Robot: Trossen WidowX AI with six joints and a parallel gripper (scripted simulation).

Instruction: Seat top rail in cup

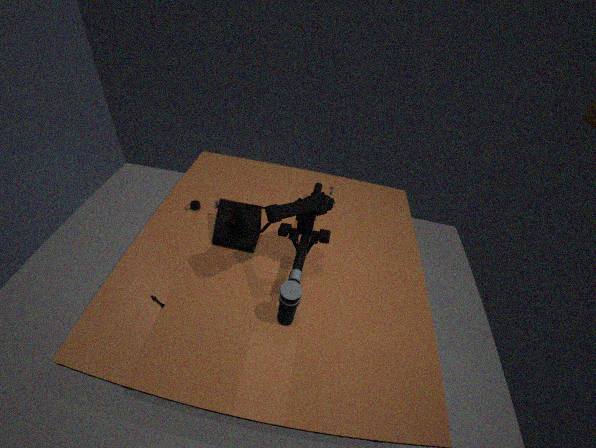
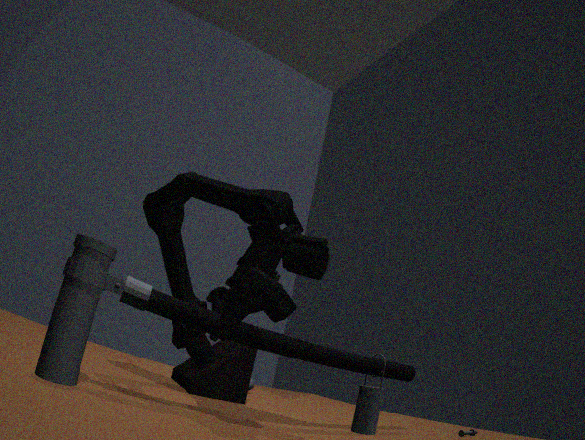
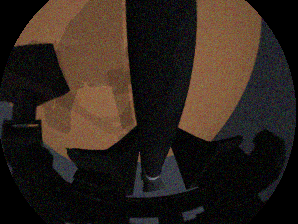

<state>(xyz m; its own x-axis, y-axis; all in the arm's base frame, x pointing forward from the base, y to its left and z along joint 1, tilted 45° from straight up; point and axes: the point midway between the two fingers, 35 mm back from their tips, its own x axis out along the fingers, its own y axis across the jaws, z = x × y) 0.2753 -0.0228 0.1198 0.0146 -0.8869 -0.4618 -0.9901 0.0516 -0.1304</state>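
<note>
Top view: orange mat (image 1: 350, 350) on grey table (image 1: 75, 250), dark walls (image 1: 350, 75).

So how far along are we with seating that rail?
Done: the rail runs through the loop cap. In hand: the hand grips the rail, whose dark cut end is near the big post. Seating can't be confirmed. Left: seat it, then release.

One rail (image 2: 294, 346), two posts (image 2: 74, 314) (image 2: 365, 410), one arm (image 2: 221, 196), one small bolt (image 2: 467, 432).
</note>
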